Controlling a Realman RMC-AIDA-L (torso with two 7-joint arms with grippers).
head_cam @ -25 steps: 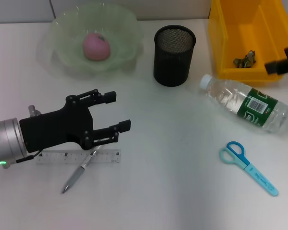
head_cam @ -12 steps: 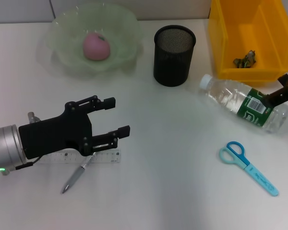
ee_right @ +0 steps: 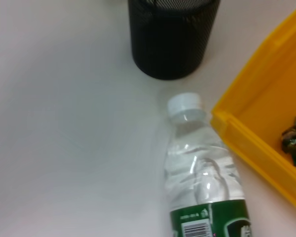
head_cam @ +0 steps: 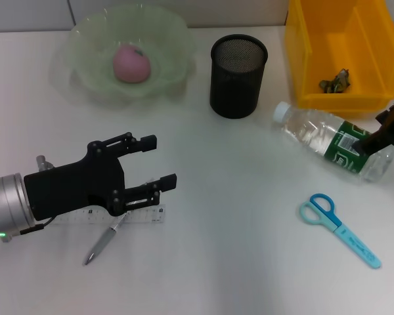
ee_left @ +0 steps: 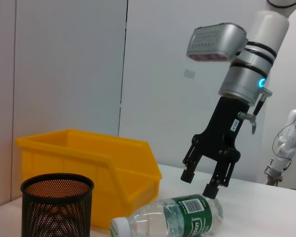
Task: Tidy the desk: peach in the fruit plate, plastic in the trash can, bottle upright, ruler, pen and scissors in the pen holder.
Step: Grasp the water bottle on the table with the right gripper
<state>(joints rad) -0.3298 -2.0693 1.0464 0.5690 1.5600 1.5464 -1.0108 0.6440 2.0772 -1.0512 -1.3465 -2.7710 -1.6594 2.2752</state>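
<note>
The peach (head_cam: 131, 63) lies in the pale green fruit plate (head_cam: 79, 41). A crumpled plastic scrap (head_cam: 335, 82) sits inside the yellow trash can (head_cam: 374, 39). The bottle (head_cam: 335, 141) lies on its side, cap toward the black mesh pen holder (head_cam: 238, 75). My right gripper (head_cam: 379, 128) hangs open just above the bottle's base end, as the left wrist view shows the right gripper (ee_left: 199, 183) over the bottle (ee_left: 172, 219). My left gripper (head_cam: 161, 159) is open, hovering above the ruler (head_cam: 141, 215) and pen (head_cam: 103, 243). The blue scissors (head_cam: 341, 230) lie at the front right.
The trash can stands close behind the bottle, the pen holder to the left of its cap (ee_right: 185, 105). In the right wrist view the trash can wall (ee_right: 256, 143) runs right beside the bottle (ee_right: 202, 182). White desk surface lies between the two arms.
My right gripper has come down from over the trash can to the bottle's base end. The left gripper has drifted slightly toward the front, still open.
</note>
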